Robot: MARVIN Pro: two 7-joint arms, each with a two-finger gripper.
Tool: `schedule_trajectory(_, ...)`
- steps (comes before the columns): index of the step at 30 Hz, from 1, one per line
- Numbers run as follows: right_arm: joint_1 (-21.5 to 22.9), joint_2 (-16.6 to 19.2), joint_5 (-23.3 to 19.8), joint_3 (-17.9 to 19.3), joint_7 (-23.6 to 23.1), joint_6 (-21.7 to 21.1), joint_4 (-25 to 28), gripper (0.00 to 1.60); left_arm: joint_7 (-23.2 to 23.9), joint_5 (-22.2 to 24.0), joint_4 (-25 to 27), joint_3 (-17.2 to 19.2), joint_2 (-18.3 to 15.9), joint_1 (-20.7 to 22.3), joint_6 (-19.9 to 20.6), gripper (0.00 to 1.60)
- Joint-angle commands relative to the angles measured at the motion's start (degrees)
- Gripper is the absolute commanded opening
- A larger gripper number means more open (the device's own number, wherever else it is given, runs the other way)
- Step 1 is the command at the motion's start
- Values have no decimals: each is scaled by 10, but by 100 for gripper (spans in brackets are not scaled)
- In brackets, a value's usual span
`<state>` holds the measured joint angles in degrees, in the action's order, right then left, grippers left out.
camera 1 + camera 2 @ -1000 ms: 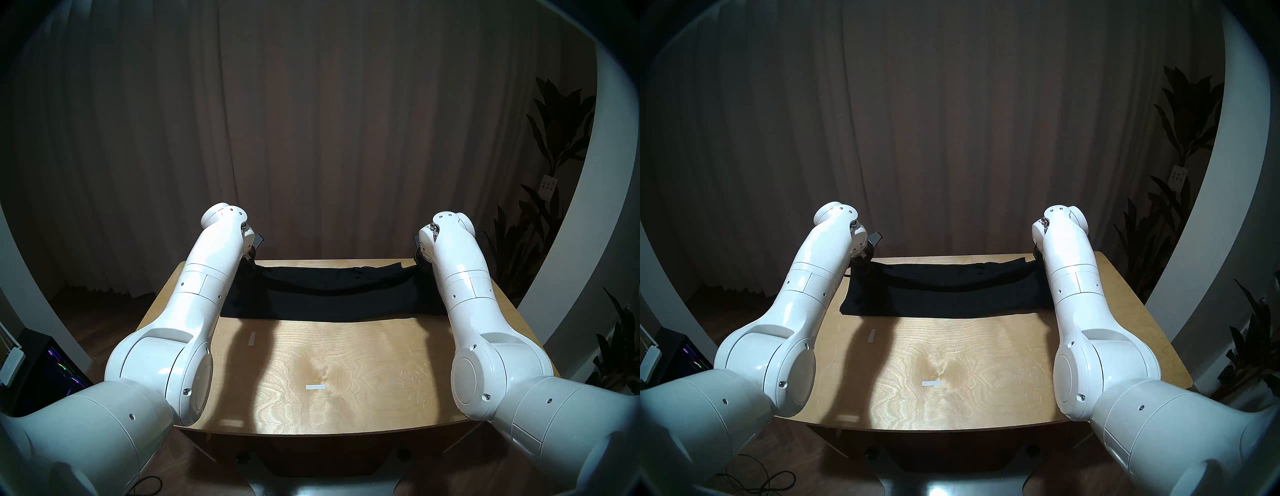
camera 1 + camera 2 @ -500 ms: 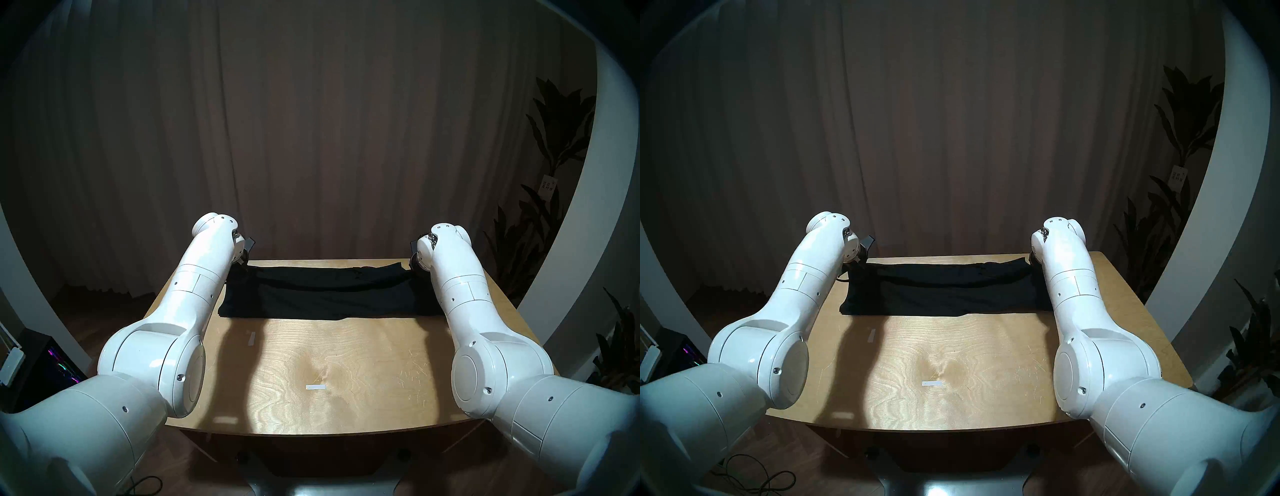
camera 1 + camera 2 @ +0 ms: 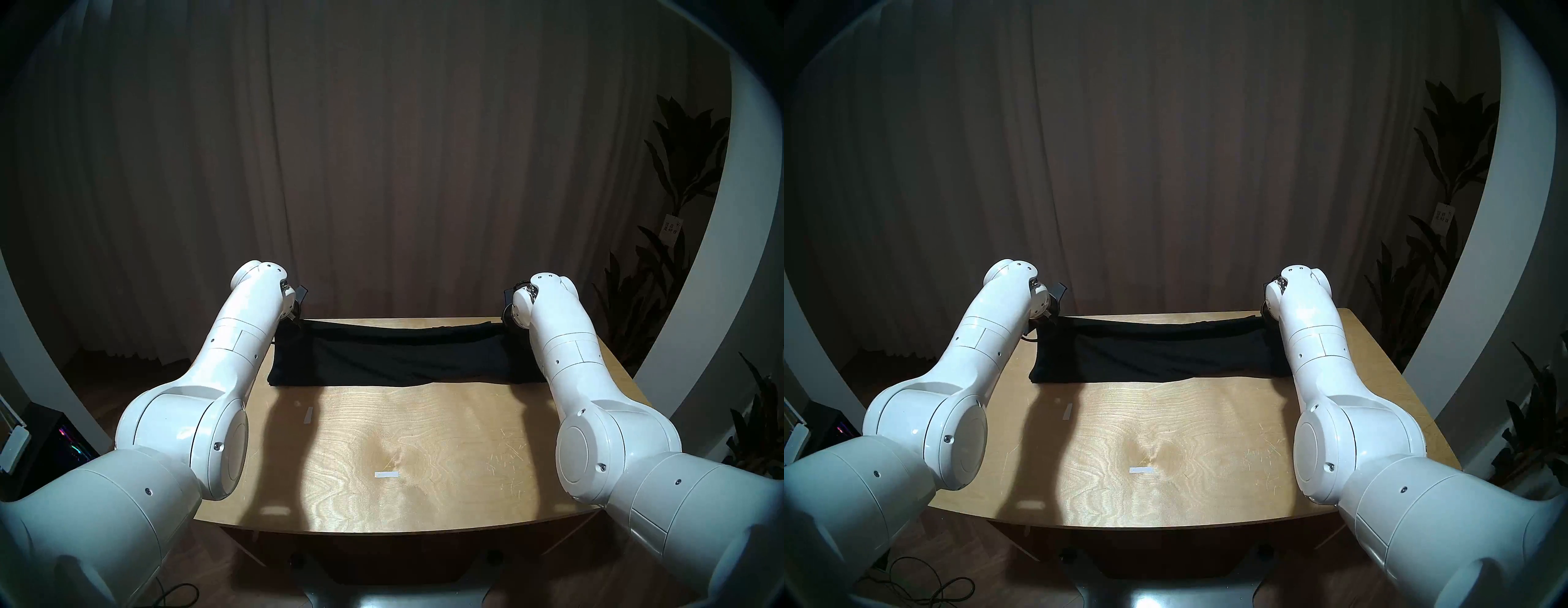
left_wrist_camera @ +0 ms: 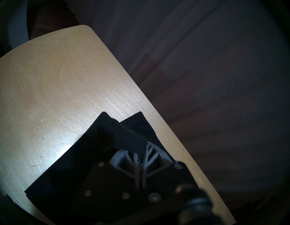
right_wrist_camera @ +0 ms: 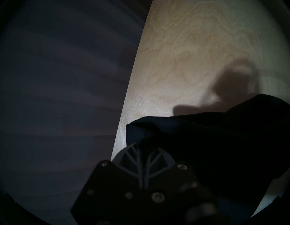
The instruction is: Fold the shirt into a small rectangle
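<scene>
— What sort of place is this?
— A curtained room, like a home or studio: brown drapes [image 3: 382, 170], leafy houseplants [image 3: 679, 178], wood floor [image 3: 127, 369], and a plywood surface [image 3: 424, 446].

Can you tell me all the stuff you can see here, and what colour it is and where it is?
shirt: one, black, spread in a long band across the far part of the table, its far corners pinched
table: one, light wood, in front of the robot
tape strips: two, white, stuck flat on the bare tabletop nearer the robot
curtain: one, brown, behind the table
plants: dark leaves, at the right edge of the room
paper tag: one, white, hanging on a plant
cables: black, on the floor at lower left
left gripper: one, grey fingers, shut on the shirt's far left corner
right gripper: one, grey fingers, shut on the shirt's far right corner
</scene>
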<state>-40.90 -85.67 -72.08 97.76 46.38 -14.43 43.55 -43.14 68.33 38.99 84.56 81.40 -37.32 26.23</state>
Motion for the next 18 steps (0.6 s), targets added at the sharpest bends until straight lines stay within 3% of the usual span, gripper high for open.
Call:
schedule_trajectory(1, 32, 6, 2, -2, -26, 7, -1, 0, 24, -7, -6, -6, 5, 33, -16, 21)
schedule_trajectory(2, 33, 6, 2, -3, -27, 8, -2, 0, 25, -7, -8, -7, 6, 33, -17, 26)
schedule_trajectory(3, 34, 7, 2, -3, -30, 9, -5, 0, 28, -8, -12, -9, 6, 34, -19, 45)
schedule_trajectory(4, 34, 7, 2, -3, -32, 10, -6, 0, 30, -9, -14, -10, 7, 35, -20, 51)
schedule_trajectory(5, 35, 7, 2, -3, -34, 11, -8, 0, 32, -10, -16, -11, 7, 36, -22, 87)
schedule_trajectory(6, 35, 8, 2, -3, -35, 11, -10, 0, 34, -11, -18, -13, 8, 37, -23, 144)
schedule_trajectory(7, 35, 8, 2, -4, -38, 12, -12, 0, 36, -12, -21, -14, 9, 38, -25, 160)
schedule_trajectory(17, 42, 11, 4, -9, -59, 20, -28, 0, 58, -21, -35, -22, 10, 56, -42, 160)
schedule_trajectory(18, 43, 12, 4, -9, -60, 21, -29, 56, 59, -22, -36, -22, 9, 58, -44, 160)
